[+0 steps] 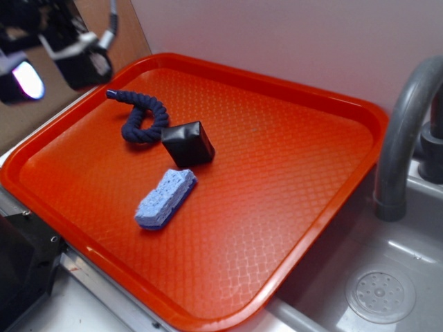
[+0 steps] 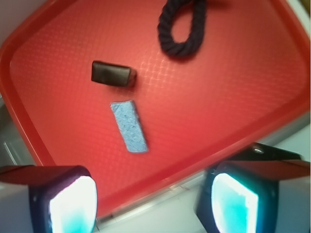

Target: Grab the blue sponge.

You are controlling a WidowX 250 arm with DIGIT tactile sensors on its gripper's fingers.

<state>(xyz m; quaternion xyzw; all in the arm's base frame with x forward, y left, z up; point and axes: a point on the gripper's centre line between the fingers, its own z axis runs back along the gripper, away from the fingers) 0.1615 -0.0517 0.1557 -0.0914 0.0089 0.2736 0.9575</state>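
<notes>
The blue sponge (image 1: pixel 165 198) lies flat on the red tray (image 1: pixel 291 173), left of the tray's middle, just in front of the glossy black cube (image 1: pixel 188 143). It also shows in the wrist view (image 2: pixel 129 126), below the cube (image 2: pixel 112 74). My gripper (image 1: pixel 59 66) hangs high above the tray's far left corner, well away from the sponge. In the wrist view my gripper (image 2: pixel 154 200) is open and empty, its two fingertips (image 2: pixel 73 204) wide apart over the tray's rim.
A dark navy twisted rope (image 1: pixel 142 119) lies behind the cube; it also shows in the wrist view (image 2: pixel 182 29). A grey tap (image 1: pixel 405 138) and a metal sink with its drain (image 1: pixel 380 296) stand to the right of the tray.
</notes>
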